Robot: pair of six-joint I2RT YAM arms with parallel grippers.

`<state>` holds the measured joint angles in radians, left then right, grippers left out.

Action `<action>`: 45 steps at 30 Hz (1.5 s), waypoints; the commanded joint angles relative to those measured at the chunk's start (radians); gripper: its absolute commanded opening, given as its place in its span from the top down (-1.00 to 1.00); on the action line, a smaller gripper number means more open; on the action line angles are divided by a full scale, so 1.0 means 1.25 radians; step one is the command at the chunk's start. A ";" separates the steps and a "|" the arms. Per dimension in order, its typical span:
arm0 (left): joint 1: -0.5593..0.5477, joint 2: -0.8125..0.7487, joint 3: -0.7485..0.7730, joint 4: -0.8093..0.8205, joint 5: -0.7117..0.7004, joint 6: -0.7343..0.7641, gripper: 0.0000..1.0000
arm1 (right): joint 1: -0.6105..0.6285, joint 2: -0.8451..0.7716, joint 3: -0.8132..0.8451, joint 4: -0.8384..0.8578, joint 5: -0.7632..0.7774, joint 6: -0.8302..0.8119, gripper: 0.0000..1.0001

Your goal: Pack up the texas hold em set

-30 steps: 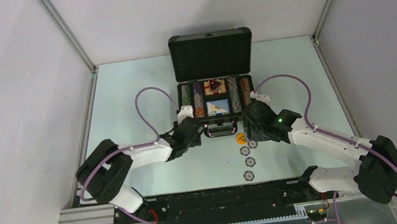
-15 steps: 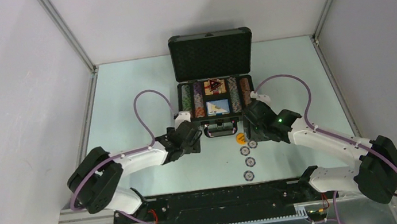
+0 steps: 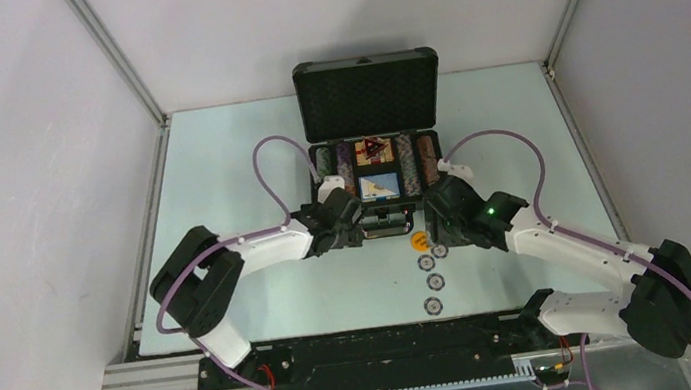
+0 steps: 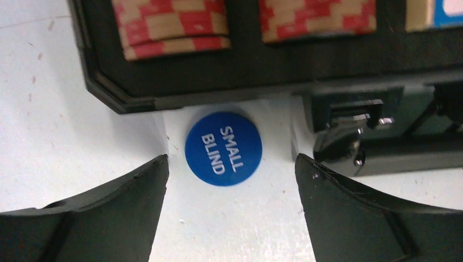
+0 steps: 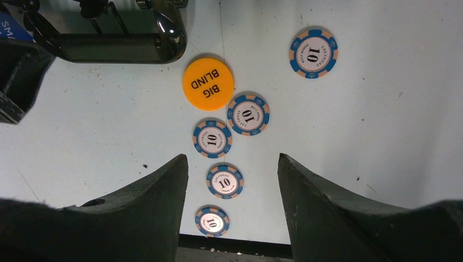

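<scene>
The dark briefcase (image 3: 380, 178) lies open at the table's middle, its lid (image 3: 369, 94) upright and chip rows and card boxes inside. In the left wrist view a blue SMALL BLIND button (image 4: 223, 148) lies flat on the table against the case's front wall (image 4: 229, 82). My left gripper (image 4: 231, 161) is open around the button without touching it. An orange BIG BLIND button (image 5: 208, 83) and several blue-striped "10" chips (image 5: 225, 180) lie loose on the table. My right gripper (image 5: 232, 158) hangs open above the chips, holding nothing.
Red-and-tan chips (image 4: 169, 27) fill the case slots nearest the left gripper. The case's latch (image 4: 349, 125) sits just right of the blue button, and its handle (image 5: 120, 38) lies beside the orange button. The black base rail (image 3: 372, 348) borders the near table edge.
My left gripper has opened wide. It shifted only slightly at the case's left front corner. The right arm has not moved.
</scene>
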<state>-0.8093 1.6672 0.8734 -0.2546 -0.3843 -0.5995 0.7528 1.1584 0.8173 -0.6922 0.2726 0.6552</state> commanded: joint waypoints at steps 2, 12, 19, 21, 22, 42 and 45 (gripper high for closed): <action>0.044 0.060 -0.004 -0.009 0.006 0.021 -0.79 | 0.004 -0.023 -0.006 -0.011 0.018 0.013 -0.31; 0.057 0.090 -0.010 0.026 0.028 0.032 -0.48 | 0.005 -0.020 -0.007 -0.007 0.016 0.013 -0.31; 0.057 0.077 -0.050 0.042 0.028 0.029 -0.27 | 0.004 -0.022 -0.007 -0.005 0.013 0.012 -0.31; 0.057 0.070 -0.065 0.046 0.031 0.023 -0.25 | 0.005 -0.022 -0.007 -0.004 0.012 0.012 -0.31; 0.056 0.067 -0.078 0.049 0.032 0.021 -0.23 | 0.005 -0.022 -0.007 -0.003 0.012 0.012 -0.31; -0.018 -0.063 -0.238 0.056 0.099 -0.054 -0.06 | 0.018 -0.008 -0.007 0.003 0.019 0.019 -0.33; -0.025 -0.084 -0.259 0.055 0.109 -0.062 -0.05 | 0.020 -0.009 -0.011 0.007 0.020 0.021 -0.33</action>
<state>-0.8150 1.5356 0.6415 0.0105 -0.3985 -0.6048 0.7692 1.1534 0.8078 -0.6983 0.2729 0.6621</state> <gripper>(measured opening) 0.529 0.664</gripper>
